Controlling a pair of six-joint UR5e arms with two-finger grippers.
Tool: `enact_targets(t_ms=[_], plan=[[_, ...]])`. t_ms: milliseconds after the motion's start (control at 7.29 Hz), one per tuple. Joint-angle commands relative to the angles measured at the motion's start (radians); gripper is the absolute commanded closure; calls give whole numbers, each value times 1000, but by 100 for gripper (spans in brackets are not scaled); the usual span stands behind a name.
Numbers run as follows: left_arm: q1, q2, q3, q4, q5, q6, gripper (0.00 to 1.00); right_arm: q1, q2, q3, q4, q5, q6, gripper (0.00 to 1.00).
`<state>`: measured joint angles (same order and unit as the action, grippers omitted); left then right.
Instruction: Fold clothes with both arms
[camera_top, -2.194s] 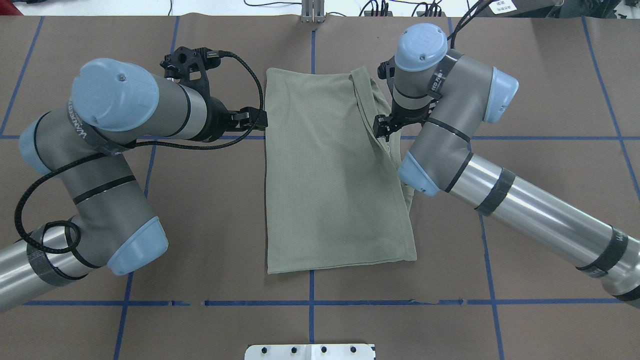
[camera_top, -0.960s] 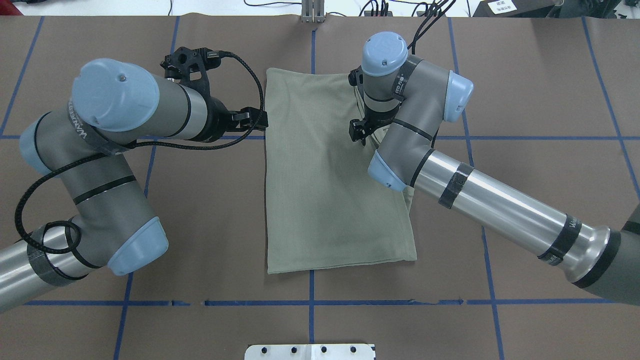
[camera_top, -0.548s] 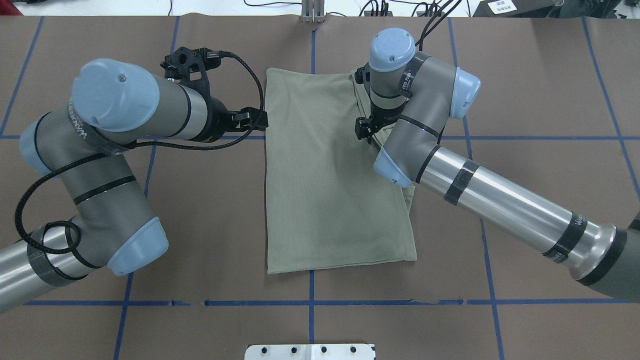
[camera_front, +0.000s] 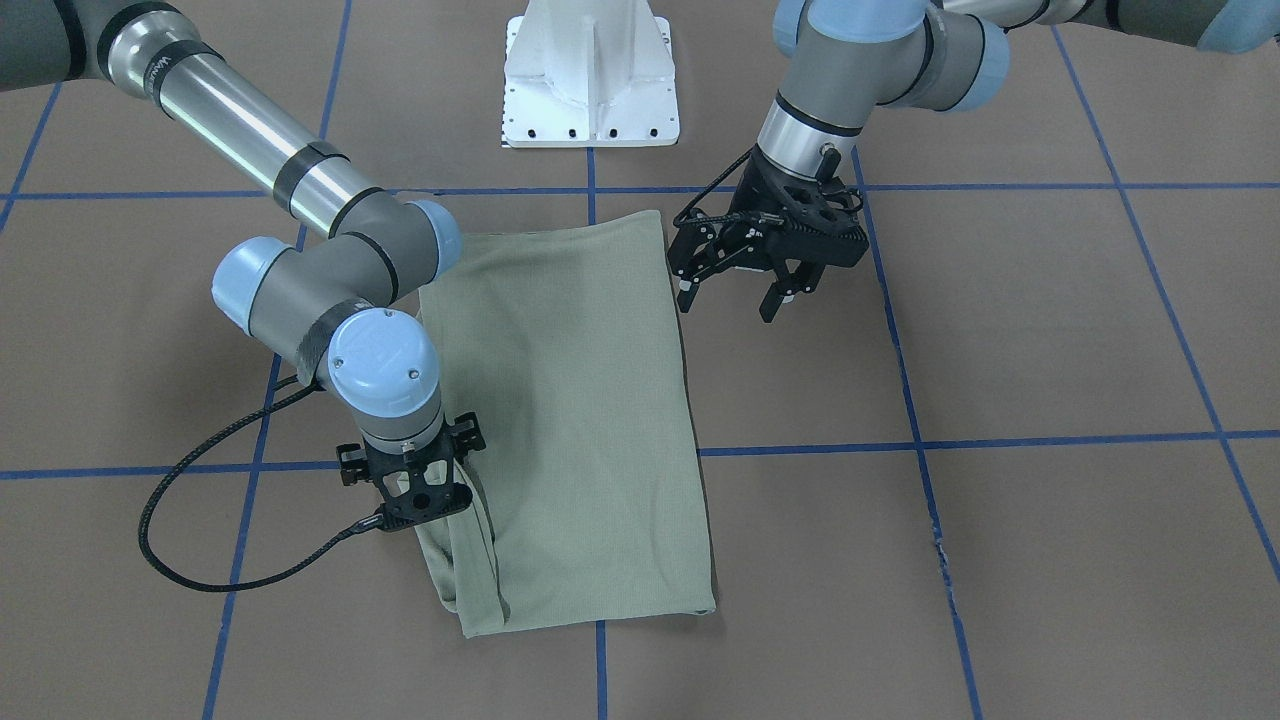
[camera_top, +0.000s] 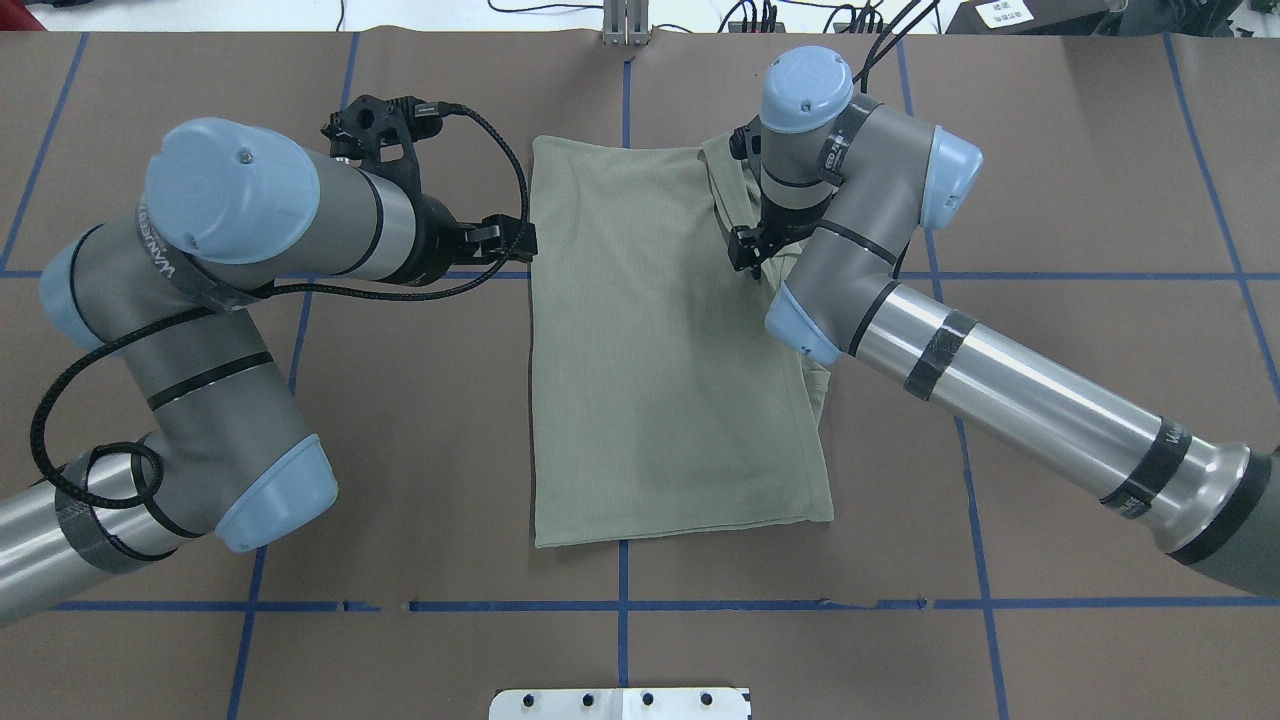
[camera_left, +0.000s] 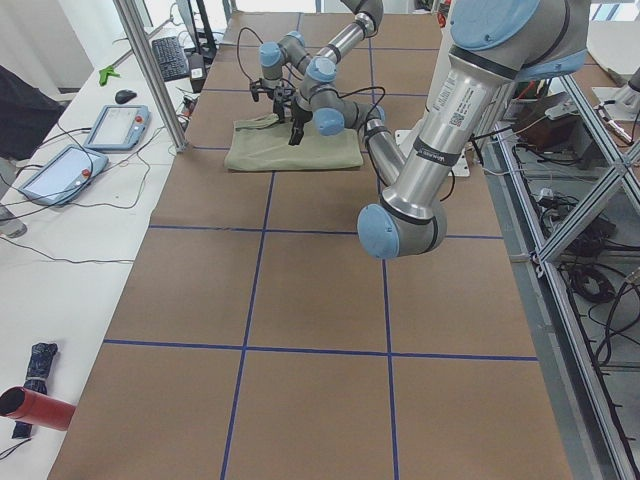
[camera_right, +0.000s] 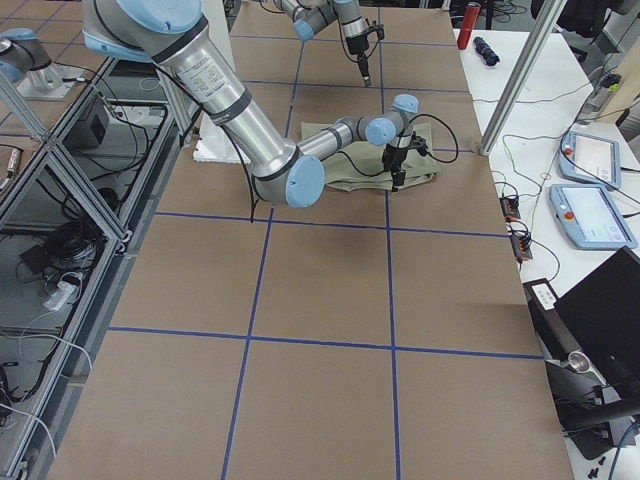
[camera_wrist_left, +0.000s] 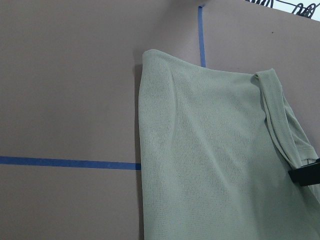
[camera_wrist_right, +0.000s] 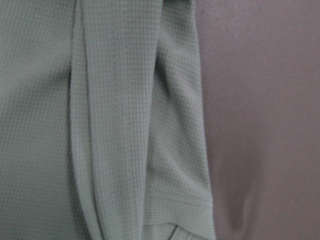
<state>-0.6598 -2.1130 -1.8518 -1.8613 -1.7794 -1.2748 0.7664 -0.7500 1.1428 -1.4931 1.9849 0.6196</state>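
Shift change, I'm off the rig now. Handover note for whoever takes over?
Left gripper: open, beside the shirt's long edge, holding nothing.
Right gripper: down over the sleeve strip on the opposite long edge; open, not gripping it.
Shirt: flat on the table, folded into a long rectangle.
Done: sides folded in.
To do: probably tidy that sleeve edge, then fold end to end.
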Motion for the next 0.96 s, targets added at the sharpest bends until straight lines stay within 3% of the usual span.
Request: enact_targets(t_ms=[0, 411, 823], plan=[[0, -1, 0, 1, 0, -5, 1, 25, -8, -6, 1, -3, -18, 0], [0, 1, 2, -1, 0, -3, 1, 33, -38, -6, 8, -9, -15, 0], [0, 2, 2, -1, -2, 0, 1, 48, 26, -3, 11, -3, -3, 0]])
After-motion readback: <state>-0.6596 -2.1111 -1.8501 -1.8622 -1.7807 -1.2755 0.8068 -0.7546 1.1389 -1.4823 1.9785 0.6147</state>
